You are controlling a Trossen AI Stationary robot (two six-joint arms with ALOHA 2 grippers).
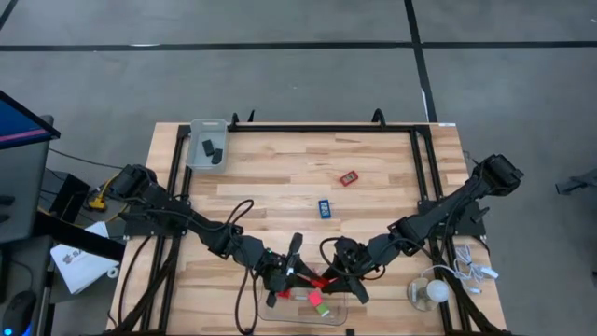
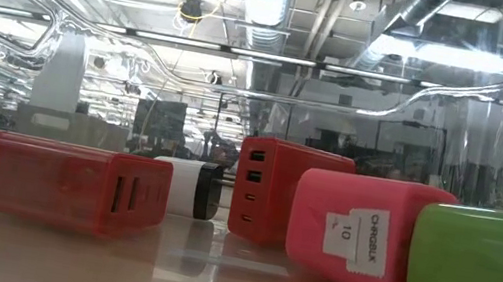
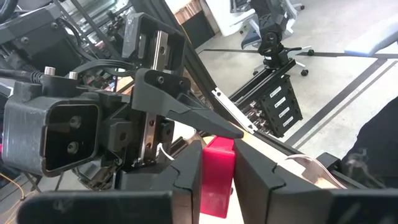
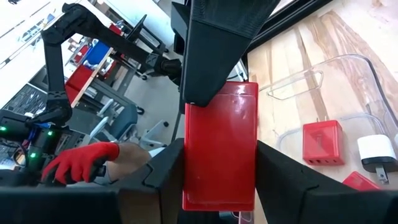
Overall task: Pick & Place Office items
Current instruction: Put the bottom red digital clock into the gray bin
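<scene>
A: Progress? Both grippers meet over the near tray (image 1: pixel 280 313); right gripper (image 4: pixel 219 180) clamps a red block (image 4: pixel 222 149), and left gripper (image 3: pixel 217 177) closes on its other end.

B: Remaining? A red item (image 1: pixel 349 177) and a blue piece (image 1: pixel 324 207) lie mid-table; black items sit in the far tray (image 1: pixel 196 159).

A: Obstacles? A bulb (image 1: pixel 431 293) near the right arm.

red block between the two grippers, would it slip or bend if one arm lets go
The red block looks like a rigid, boxy plastic shell, so it likely won't bend. Its glossy faces may be slippery against the right gripper. The left gripper pinches it at one end, so if held there alone it could probably pivot.
</scene>
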